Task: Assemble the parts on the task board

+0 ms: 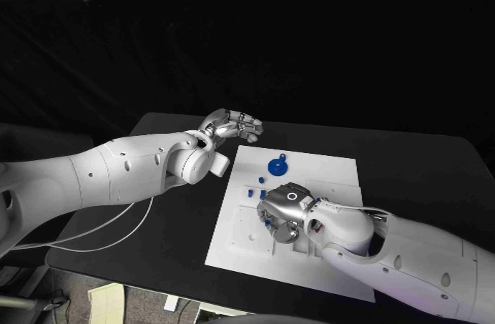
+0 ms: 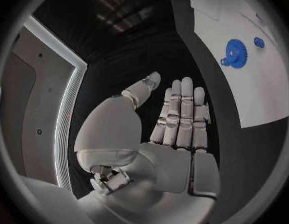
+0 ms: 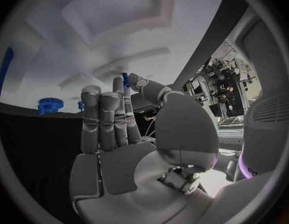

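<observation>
The white task board (image 1: 330, 172) lies in the middle of the black table. A blue gear (image 1: 277, 167) sits at its far end, with small blue parts (image 1: 251, 192) nearer. My right hand (image 1: 284, 211) hovers low over the board's middle, fingers pointing down at its recesses. In the right wrist view a small blue part (image 3: 125, 78) is pinched between the thumb tip and a fingertip (image 3: 117, 84) of that hand (image 3: 119, 134). My left hand (image 1: 233, 127) hangs over the bare table beyond the board's far left corner. Its fingers (image 2: 182, 114) are partly curled and hold nothing.
The left wrist view shows the board (image 2: 263, 94) with the gear (image 2: 234, 51) and a small blue part (image 2: 259, 42) beside it. A white cable (image 1: 103, 242) loops over the table's left edge. Bare black table (image 1: 423, 167) lies right of the board.
</observation>
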Motion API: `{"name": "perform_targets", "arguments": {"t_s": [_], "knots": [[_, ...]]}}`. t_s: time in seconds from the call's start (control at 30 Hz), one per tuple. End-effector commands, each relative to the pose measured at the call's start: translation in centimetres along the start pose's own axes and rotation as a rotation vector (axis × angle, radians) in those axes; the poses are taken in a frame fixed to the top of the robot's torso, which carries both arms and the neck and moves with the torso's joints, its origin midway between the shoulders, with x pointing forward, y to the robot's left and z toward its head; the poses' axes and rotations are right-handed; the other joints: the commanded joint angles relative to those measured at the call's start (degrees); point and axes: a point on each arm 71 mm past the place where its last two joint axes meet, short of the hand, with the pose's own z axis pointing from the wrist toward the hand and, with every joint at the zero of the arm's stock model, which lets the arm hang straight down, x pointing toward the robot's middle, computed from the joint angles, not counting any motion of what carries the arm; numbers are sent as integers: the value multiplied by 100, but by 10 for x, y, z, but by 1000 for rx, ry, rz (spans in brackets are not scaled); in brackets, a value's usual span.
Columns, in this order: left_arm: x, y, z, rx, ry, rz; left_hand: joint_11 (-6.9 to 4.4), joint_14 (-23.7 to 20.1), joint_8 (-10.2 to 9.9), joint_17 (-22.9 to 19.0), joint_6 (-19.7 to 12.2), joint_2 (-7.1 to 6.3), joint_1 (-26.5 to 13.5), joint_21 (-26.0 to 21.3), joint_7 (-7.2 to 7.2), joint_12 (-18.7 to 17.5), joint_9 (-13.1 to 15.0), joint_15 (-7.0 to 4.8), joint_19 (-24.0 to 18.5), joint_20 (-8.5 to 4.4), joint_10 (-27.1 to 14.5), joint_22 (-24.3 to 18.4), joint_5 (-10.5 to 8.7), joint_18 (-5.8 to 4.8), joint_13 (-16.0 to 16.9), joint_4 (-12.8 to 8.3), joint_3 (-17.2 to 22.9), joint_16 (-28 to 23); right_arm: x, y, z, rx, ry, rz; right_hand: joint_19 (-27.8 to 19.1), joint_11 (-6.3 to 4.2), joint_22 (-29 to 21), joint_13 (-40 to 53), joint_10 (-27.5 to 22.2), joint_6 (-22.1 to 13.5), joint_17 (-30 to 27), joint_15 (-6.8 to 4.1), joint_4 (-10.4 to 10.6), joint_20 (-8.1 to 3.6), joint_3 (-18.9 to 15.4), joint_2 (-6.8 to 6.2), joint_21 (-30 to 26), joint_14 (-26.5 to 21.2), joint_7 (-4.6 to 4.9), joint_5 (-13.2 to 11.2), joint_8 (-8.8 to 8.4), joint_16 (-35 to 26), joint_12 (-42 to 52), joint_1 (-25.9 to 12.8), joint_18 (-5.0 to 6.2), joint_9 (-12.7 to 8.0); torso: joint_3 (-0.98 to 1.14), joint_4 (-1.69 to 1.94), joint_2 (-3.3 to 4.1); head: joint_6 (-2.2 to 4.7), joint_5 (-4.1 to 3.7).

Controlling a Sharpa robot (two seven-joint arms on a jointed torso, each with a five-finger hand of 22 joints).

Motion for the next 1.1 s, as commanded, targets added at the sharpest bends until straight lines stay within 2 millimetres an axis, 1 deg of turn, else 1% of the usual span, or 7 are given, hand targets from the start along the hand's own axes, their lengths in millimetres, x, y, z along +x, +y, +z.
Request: {"name": "perform_targets", "arguments": {"t_s": [0.03,0.3,0.4,0.53,0.63,0.73,1.1], "knots": [[3,-2,1,6,16,-12,12,31,5,10,-40,12,-11,-33,8,-31,-10,27,-1,40,-35,6,15,18,-5,15,-18,-36,2,3,1,-8,26,-18,34,2,116,7,18,29,10,-36,-27,-55,-20,34,40,7,-6,32,40,-27,-30,14,398,8,1,0,2,-5,-4],[3,-2,1,6,17,-13,12,31,5,15,-42,10,-10,-36,9,-32,-10,27,-1,41,-37,7,15,18,-6,15,-18,-41,5,3,2,-7,43,-5,14,10,114,12,0,10,15,-29,-33,-45,-29,35,43,-1,2,52,29,-40,-52,-7,398,4,0,-3,-1,-16,-16],[3,-2,0,4,18,-13,13,30,5,17,-43,9,-10,-36,9,-32,-10,28,-1,41,-38,8,14,17,-6,15,-18,-43,6,1,2,-4,41,9,-18,31,110,8,-51,-40,8,-8,-37,-34,-54,20,37,-21,23,161,2,-70,-92,-45,398,-7,3,-4,0,-20,-14],[3,-2,0,4,19,-14,14,28,3,22,-47,5,-12,-39,11,-34,-11,29,-3,42,-41,9,12,17,-7,17,-20,-50,6,-1,2,-1,33,34,-60,109,113,-10,-221,-220,17,58,-61,-14,-344,-135,62,-30,99,459,-89,-100,-222,-267,398,-46,5,-3,0,-16,-15],[2,-2,0,2,18,-13,16,27,1,29,-52,3,-14,-43,13,-35,-13,31,-4,43,-46,11,11,16,-8,18,-21,-58,5,-2,1,2,12,45,-77,174,110,-43,-420,-422,33,129,-96,-11,-684,-244,83,-32,184,382,-189,-104,-351,-439,395,-91,6,-2,-1,-14,-16],[3,-2,0,2,19,-14,17,26,0,33,-55,2,-14,-45,14,-36,-13,31,-4,44,-49,12,10,16,-9,19,-22,-62,3,-3,1,9,-18,53,-104,217,100,-58,-527,-536,43,169,-97,-12,-907,-291,78,-44,230,349,-238,-114,-420,-502,398,-116,10,-5,1,-1,-25],[1,-2,0,1,17,-13,21,25,-4,46,-64,1,-18,-50,19,-38,-16,33,-4,46,-56,15,7,16,-11,24,-24,-75,-1,-5,-5,20,-81,68,-128,246,82,-64,-605,-611,53,197,-21,-16,-1018,-388,58,-57,263,272,-261,-131,-445,-478,398,-137,11,-2,1,24,-45]]}}
